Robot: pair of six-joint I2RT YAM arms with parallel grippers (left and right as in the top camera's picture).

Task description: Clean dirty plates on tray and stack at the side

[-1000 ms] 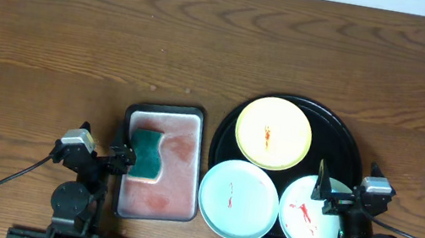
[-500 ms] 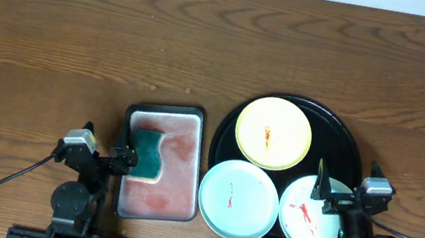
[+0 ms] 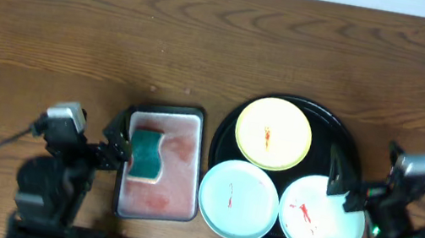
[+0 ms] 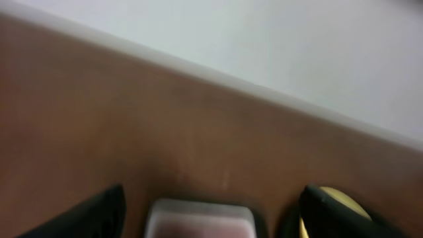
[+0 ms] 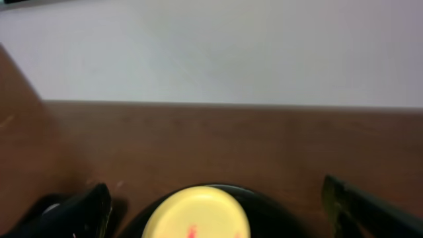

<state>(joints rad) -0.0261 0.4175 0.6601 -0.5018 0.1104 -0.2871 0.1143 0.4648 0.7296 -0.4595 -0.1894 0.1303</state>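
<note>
The black round tray (image 3: pixel 344 138) holds a pale yellow plate (image 3: pixel 273 133) with a red smear at its far side. Two mint-white plates (image 3: pixel 238 200) (image 3: pixel 322 217), each with a red smear, lie at its near side and overhang the rim. My right gripper (image 3: pixel 358 172) is open and empty above the tray's right edge. In the right wrist view the fingers (image 5: pixel 218 211) frame the yellow plate (image 5: pixel 198 215) on the tray (image 5: pixel 284 211). My left gripper (image 3: pixel 119 143) is open and empty at the pinkish tray's left edge; its wrist view (image 4: pixel 211 211) is blurred.
A pinkish rectangular dark-rimmed tray (image 3: pixel 174 173) lies left of the black tray, with a green sponge (image 3: pixel 144 154) on its left part. It also shows in the left wrist view (image 4: pixel 198 218). Bare wooden table (image 3: pixel 81 30) spreads behind and to the left.
Both arms have lifted. The plates, trays and sponge have not moved.
</note>
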